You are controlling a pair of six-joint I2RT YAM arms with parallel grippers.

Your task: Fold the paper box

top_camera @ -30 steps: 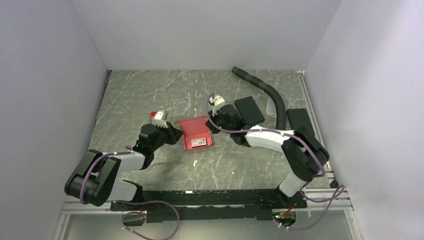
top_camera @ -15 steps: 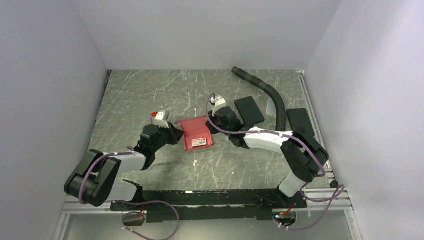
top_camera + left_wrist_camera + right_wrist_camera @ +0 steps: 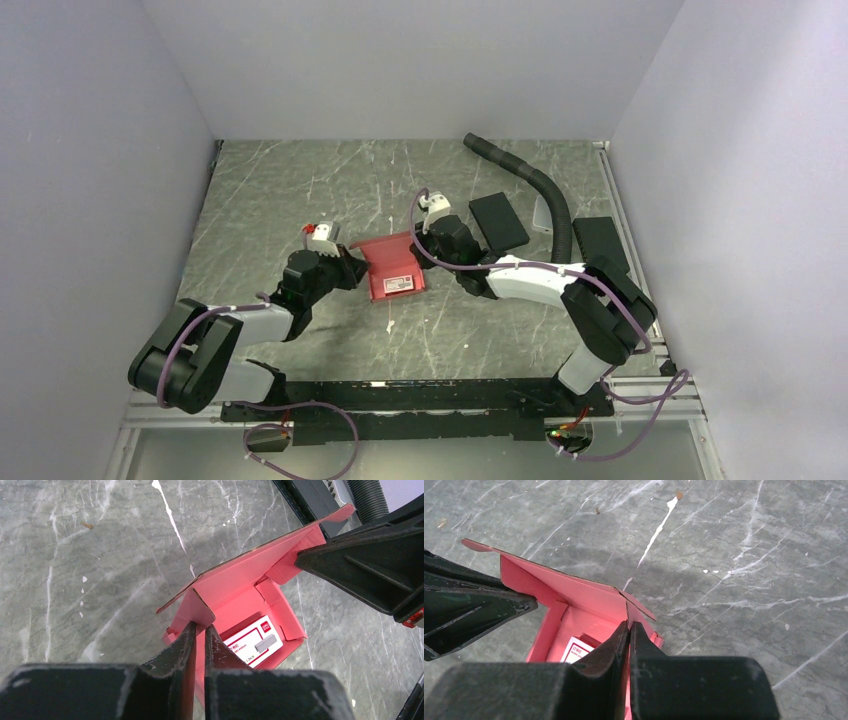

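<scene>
Paper box [image 3: 240, 580] — a flap inside left gripper [image 3: 199, 627], another inside right gripper [image 3: 629, 624]

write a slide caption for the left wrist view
Left gripper pinches a side flap of the half-open paper box, a red-and-white card lying inside.

Illegible card [image 3: 252, 644] print inside paper box [image 3: 235, 579]

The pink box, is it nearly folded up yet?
Partly. The paper box has its walls standing, with a small card inside. The left hand and right hand each pinch a side flap. The lid flap is open, not tucked shut.
</scene>
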